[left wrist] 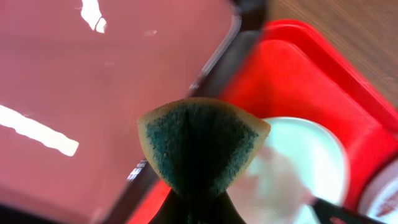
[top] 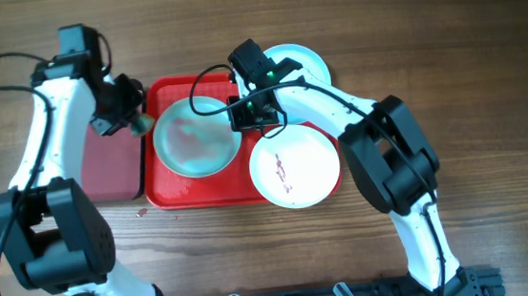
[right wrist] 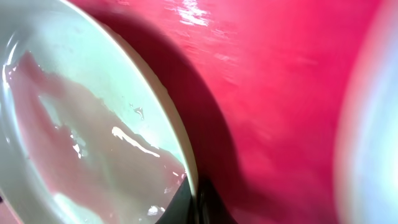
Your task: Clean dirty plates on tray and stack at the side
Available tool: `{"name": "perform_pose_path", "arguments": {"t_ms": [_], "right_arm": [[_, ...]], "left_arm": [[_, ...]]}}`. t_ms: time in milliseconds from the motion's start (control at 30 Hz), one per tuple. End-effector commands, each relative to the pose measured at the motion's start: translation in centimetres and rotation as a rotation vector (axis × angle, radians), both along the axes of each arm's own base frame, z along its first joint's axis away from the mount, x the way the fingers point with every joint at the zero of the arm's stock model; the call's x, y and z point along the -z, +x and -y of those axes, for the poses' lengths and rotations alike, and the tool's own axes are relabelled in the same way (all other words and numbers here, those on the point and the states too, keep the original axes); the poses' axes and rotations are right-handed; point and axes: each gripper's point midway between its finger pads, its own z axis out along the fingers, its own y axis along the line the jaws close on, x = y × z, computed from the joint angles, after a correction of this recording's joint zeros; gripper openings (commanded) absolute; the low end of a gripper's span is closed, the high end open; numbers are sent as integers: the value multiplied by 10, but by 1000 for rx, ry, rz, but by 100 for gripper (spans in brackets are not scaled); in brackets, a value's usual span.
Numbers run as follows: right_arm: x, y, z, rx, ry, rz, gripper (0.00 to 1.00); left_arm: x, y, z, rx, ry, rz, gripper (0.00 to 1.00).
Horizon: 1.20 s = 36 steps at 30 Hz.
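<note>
Scrubbing step, judged: left pincer (top: 135, 123) clamped on sponge (left wrist: 202, 146); right pincer (top: 245, 116) clamped on rim of smeared aqua plate (top: 196, 135) on tray (top: 168, 199); next, sponge must reach the smear.

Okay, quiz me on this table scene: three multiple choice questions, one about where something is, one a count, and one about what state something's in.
1. Where does the smeared aqua plate lie?
A. on the red tray
B. on the dark maroon tray
C. on the bare table

2. How many plates show in the overhead view?
A. two
B. three
C. four

3. What state is the left gripper in?
A. open and empty
B. shut on a sponge
C. shut on a plate rim

Answers:
1 A, red tray surface surrounds it.
2 B, that plate plus a second aqua plate and a white plate.
3 B, its wrist view shows the sponge pinched at the fingertips.
</note>
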Motion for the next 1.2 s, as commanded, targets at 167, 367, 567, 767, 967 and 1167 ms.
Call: {"name": "perform_pose_path", "arguments": {"t_ms": [167, 367, 567, 767, 967, 1167], "right_arm": [[-110, 14, 34, 72, -496, 581, 4], [-159, 10, 50, 127, -833, 896, 4], [-184, -3, 39, 91, -945, 1031, 4], [-235, -35, 13, 110, -1100, 1282, 4], [-241, -57, -17, -10, -1104, 1325, 4], [-238, -57, -20, -35, -1090, 1316, 4]], "left_arm": [[-6, -12, -43, -42, 40, -12, 4], [-1, -13, -42, -46, 37, -15, 4], [-1, -13, -42, -46, 36, -16, 4], [-1, -12, -35, -38, -4, -9, 4], [-1, -17, -33, -37, -13, -27, 4], [-1, -19, -30, -45, -32, -35, 4]]}}
